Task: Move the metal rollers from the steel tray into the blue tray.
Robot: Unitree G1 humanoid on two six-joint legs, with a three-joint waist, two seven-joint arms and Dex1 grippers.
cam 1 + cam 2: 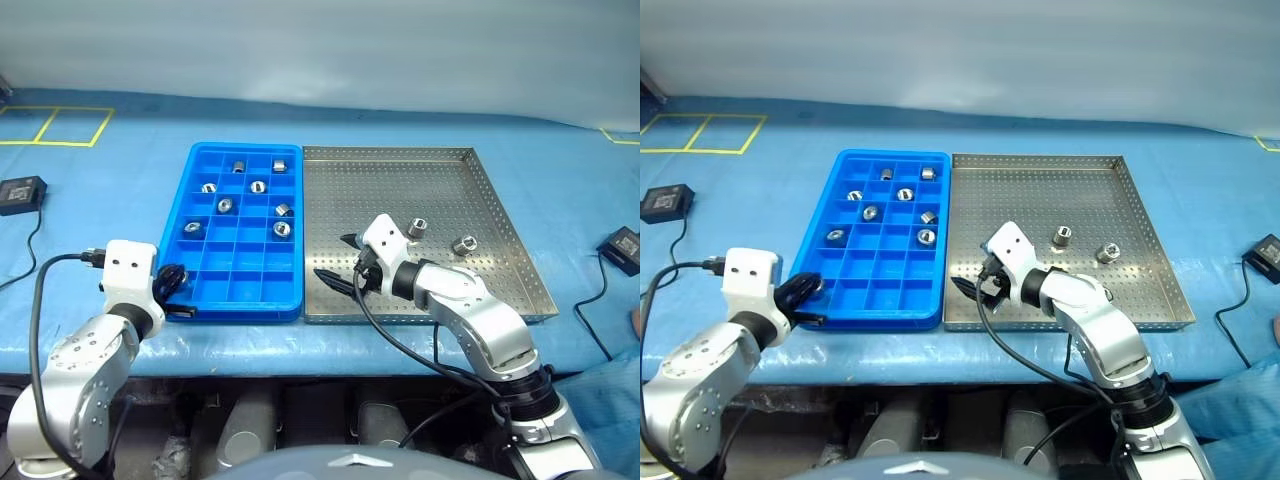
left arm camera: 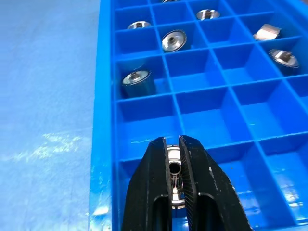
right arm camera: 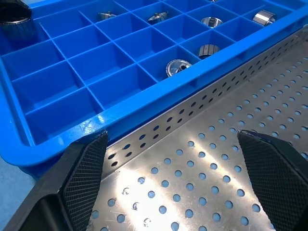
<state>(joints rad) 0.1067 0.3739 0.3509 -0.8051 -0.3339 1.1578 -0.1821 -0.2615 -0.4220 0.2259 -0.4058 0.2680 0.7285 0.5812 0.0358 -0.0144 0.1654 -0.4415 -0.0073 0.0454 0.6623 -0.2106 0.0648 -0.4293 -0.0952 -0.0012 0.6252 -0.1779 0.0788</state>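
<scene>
The left claw (image 2: pixel 174 180) reaches forward and slightly down over the blue tray's (image 1: pixel 243 297) near-left corner, at about 7 o'clock of the tray, nearly shut above a metal roller (image 2: pixel 174 169). The right claw (image 1: pixel 342 262) hangs spread wide and empty above the steel tray's (image 1: pixel 440 312) near-left part, aimed toward the blue tray. Two rollers (image 1: pixel 418 228) lie on the steel tray at 2 o'clock from that claw; nine sit in blue compartments.
</scene>
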